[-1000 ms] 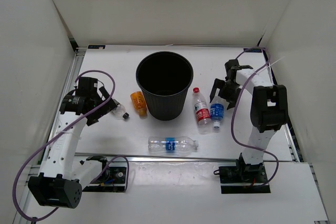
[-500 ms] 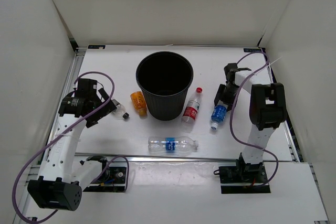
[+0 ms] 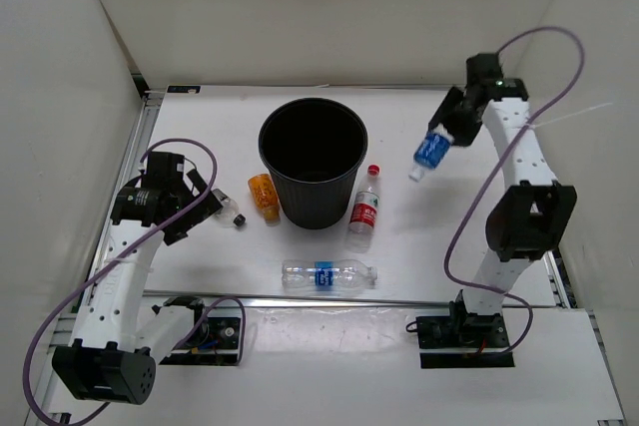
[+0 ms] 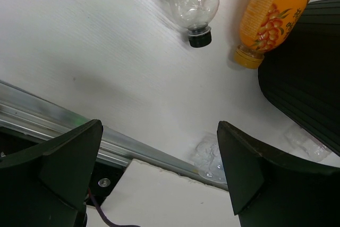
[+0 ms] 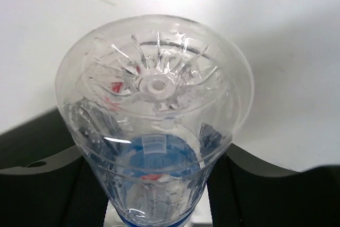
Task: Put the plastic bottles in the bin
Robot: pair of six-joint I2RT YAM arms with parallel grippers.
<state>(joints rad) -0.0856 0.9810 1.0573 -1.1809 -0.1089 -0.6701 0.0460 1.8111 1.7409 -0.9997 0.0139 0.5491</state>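
Note:
The black bin [image 3: 316, 203] stands at the middle back of the table. My right gripper [image 3: 446, 133] is raised to the bin's right, shut on a blue-labelled clear bottle [image 3: 430, 152] that hangs cap-down; in the right wrist view the bottle's base [image 5: 155, 104] fills the space between my fingers [image 5: 42, 184]. A red-labelled bottle [image 3: 365, 209] lies beside the bin's right wall. Another blue-labelled bottle [image 3: 327, 274] lies near the front. The orange bottle [image 3: 263, 195] [image 4: 268, 17] and the tiny dark-capped bottle [image 3: 232, 214] [image 4: 194, 1] lie left of the bin, just ahead of my open left gripper [image 3: 203, 205] [image 4: 159, 179].
White walls enclose the table on the left, right and back. A metal rail [image 3: 399, 302] runs along the front edge, also visible in the left wrist view as the rail [image 4: 48, 115]. Purple cables [image 3: 544, 47] loop off both arms.
My right gripper closed on the blue-labelled bottle and lifted it up and toward the back. The red-labelled bottle shifted toward the bin. The left arm barely moved.

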